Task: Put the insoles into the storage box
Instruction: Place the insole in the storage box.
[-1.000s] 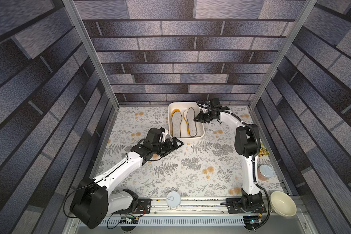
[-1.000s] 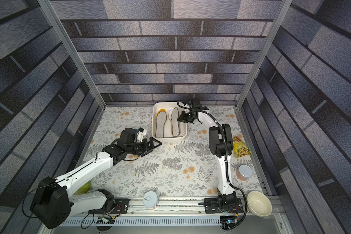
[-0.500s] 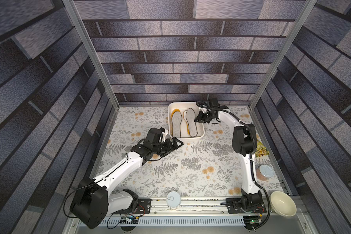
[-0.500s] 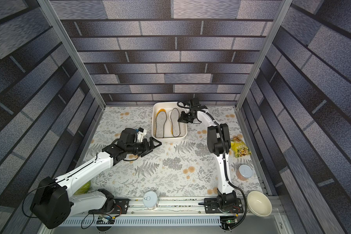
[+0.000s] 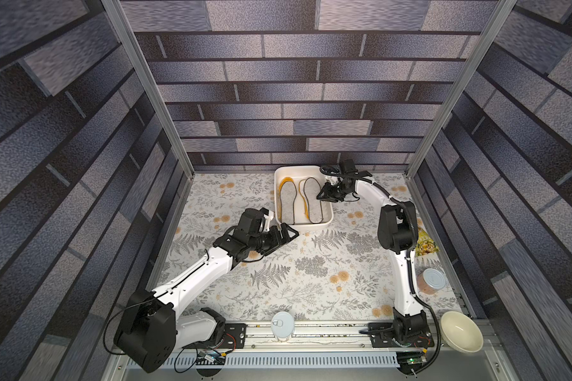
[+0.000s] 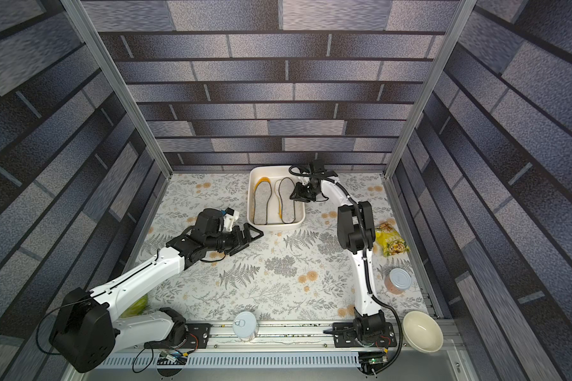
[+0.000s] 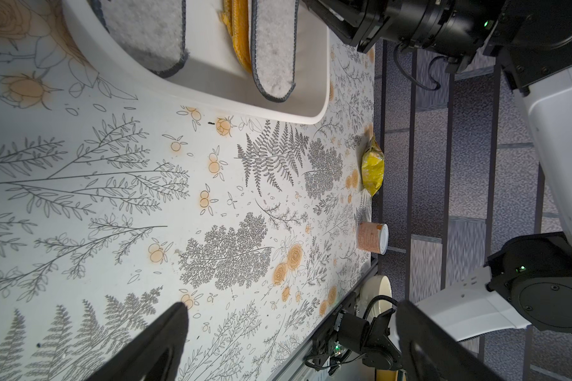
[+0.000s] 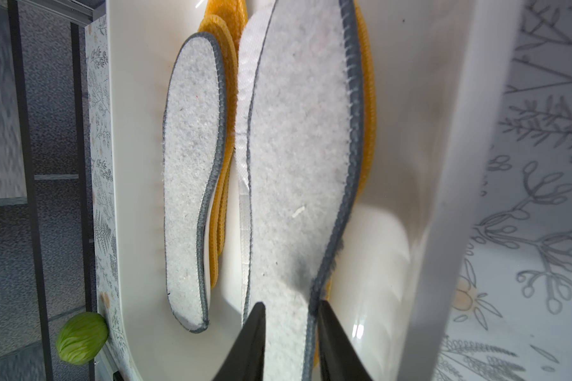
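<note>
Felt, grey, dark-edged: insole atop orange insoles in the storage box, far centre. Right gripper straddles its heel, we judge to lay it flat; it is opening to release it. Left gripper gaping, empty, near the box's left corner — clear of the drop.
</note>
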Controlling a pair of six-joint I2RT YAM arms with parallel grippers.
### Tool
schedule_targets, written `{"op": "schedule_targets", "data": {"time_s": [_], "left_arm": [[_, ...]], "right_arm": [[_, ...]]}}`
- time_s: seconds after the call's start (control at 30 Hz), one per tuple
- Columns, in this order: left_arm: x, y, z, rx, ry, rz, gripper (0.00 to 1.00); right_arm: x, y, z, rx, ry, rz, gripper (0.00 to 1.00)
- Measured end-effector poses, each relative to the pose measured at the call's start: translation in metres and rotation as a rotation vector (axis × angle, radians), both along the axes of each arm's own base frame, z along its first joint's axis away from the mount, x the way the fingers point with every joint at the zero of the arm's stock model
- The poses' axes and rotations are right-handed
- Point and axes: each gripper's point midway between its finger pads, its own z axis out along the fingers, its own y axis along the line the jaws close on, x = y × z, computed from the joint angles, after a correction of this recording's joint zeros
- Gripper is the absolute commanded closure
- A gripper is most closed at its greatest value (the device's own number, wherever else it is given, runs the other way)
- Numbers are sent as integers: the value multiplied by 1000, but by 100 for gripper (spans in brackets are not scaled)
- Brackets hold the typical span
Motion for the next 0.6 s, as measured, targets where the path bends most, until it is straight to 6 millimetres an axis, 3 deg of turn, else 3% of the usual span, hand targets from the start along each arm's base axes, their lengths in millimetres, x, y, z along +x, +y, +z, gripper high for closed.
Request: {"op": "schedule_targets", "data": {"time_s": [0.37,0.6], "left_arm": [[0,0,0,-3,6,4,0],[0,0,0,-3,5,3,0]], "right_arm": [[6,9,10,-1,-19,13,67],[0,9,3,-77,-5,11,56]]}}
